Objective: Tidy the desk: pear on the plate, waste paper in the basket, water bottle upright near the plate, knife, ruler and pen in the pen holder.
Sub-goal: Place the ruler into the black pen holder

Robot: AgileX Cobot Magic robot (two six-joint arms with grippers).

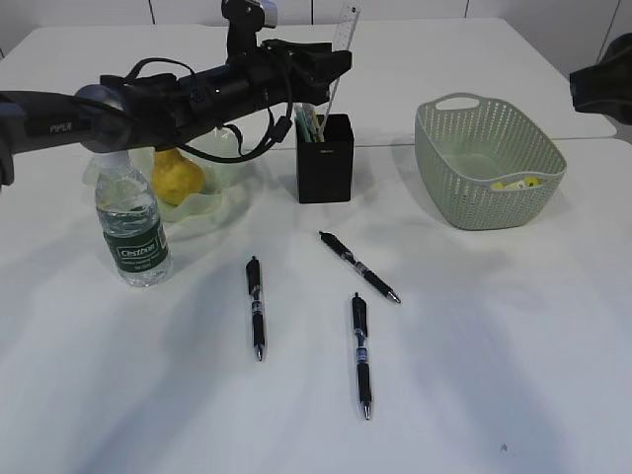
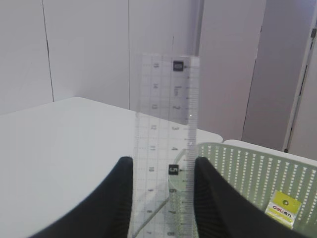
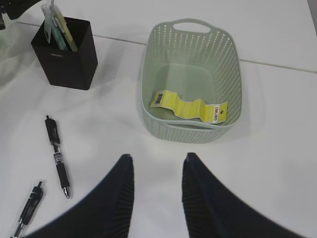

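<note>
While left claw point(image 2: 163, 198) grips ruler point(image 2: 166, 144), bottle label point(image 1: 136, 253) reads Cestbon

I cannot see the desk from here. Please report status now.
Left claw shut on ruler, above pen holder. Right claw open, empty. Three pens on table. Nothing in the way.

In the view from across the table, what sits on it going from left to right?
water bottle → pear on the plate → pen holder, the ruler held above it → basket with the waste paper inside.
</note>
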